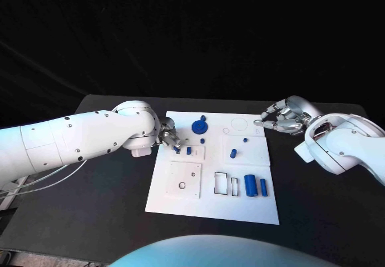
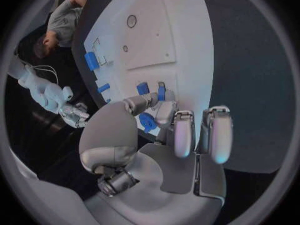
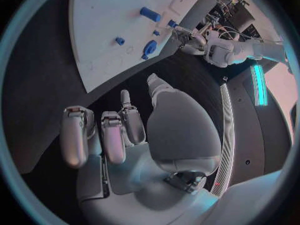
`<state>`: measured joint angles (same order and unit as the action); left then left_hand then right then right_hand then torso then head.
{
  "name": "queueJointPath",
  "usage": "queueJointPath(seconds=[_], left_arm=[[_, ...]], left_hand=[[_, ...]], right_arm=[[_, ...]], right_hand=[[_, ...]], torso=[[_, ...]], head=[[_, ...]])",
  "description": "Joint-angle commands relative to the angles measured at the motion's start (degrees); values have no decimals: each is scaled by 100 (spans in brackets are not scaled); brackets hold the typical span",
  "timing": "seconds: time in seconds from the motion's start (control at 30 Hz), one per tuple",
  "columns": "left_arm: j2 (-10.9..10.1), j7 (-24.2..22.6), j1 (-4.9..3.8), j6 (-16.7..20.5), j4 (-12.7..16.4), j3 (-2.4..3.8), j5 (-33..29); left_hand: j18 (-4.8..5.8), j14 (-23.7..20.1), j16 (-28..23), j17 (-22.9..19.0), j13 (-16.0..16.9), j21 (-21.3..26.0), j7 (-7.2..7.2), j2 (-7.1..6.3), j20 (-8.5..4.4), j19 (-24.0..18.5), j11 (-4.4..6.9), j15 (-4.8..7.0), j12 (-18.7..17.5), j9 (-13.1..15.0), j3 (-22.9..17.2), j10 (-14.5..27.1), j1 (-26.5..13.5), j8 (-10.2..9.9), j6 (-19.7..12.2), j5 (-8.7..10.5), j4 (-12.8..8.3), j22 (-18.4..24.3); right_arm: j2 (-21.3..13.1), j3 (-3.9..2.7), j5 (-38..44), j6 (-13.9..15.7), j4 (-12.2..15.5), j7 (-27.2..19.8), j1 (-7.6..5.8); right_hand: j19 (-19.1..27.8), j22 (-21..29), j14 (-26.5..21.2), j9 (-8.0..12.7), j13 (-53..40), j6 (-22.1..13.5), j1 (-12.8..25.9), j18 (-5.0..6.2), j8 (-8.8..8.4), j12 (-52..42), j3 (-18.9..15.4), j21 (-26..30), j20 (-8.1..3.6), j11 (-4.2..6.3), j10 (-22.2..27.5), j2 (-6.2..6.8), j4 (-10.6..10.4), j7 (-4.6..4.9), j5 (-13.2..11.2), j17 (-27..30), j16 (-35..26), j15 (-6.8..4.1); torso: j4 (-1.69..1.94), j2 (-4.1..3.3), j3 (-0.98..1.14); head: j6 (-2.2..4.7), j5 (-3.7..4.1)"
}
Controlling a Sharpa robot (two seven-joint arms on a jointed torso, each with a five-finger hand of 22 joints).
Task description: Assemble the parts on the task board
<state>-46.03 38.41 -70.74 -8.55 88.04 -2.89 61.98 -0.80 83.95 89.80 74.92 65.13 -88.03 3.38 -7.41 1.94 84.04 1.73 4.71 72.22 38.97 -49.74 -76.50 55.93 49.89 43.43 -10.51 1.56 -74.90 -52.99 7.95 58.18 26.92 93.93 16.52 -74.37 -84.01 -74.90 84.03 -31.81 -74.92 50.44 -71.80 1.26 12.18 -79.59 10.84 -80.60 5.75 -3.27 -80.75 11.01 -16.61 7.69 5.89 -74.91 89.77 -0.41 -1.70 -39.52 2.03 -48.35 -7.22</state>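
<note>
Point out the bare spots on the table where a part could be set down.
Bare black table lies left of the task board, below the left arm, and right of it toward the near edge. Crowded: the board's far-left corner, where the left robot hand works among blue parts.

Left arm reaches in over the desk's left side; left robot hand (image 1: 168, 137) points downward, fingertips (image 2: 161, 92) pinched together. Right robot hand (image 1: 282, 118) hovers near the far right side, fingers (image 3: 112, 135) loosely curled, holding nothing.

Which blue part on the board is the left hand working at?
The small blue part at the left hand's fingertips, near the task board's left edge; the other blue parts lie farther right.
</note>
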Motion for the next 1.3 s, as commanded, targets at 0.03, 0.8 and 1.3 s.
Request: queueJointPath(seconds=[0.03,0.8,1.3], left_arm=[[13,22,4,-170,36,-1,77],[2,29,18,-217,82,-15,130],[9,38,33,-334,101,-19,148]], left_hand=[[28,605,20,1508,-5,-9,-149,76,-55,480,12,50,28,789,-375,-38,7,357,166,-27,-336,-1422],[27,605,20,1508,-16,-3,-151,81,-58,476,13,52,21,788,-378,-35,-1,365,167,-32,-337,-1419],[31,605,20,1508,-32,-19,-166,46,-71,487,21,64,13,780,-329,-40,-114,412,192,30,-307,-1428]], right_arm=[[0,-1,42,-112,-2,13,4],[-10,-1,42,-128,7,28,4],[-14,-1,42,-120,7,24,4]], right_hand=[[-101,-985,597,-8,-398,-33,-20,108,20,36,-33,29,-27,9,24,-23,17,-2,27,-1509,23,-27],[-101,-987,597,-10,-402,-32,-27,107,24,32,-39,29,-28,9,20,-26,11,-3,37,-1509,23,-27],[-100,-985,597,-12,-398,-29,-29,108,26,35,-43,33,-28,10,23,-29,7,-4,40,-1509,23,-28]], torso=[[5,-1,-4],[1,-4,-6],[3,-2,-7]], head=[[-3,3],[-21,15],[-36,27]])
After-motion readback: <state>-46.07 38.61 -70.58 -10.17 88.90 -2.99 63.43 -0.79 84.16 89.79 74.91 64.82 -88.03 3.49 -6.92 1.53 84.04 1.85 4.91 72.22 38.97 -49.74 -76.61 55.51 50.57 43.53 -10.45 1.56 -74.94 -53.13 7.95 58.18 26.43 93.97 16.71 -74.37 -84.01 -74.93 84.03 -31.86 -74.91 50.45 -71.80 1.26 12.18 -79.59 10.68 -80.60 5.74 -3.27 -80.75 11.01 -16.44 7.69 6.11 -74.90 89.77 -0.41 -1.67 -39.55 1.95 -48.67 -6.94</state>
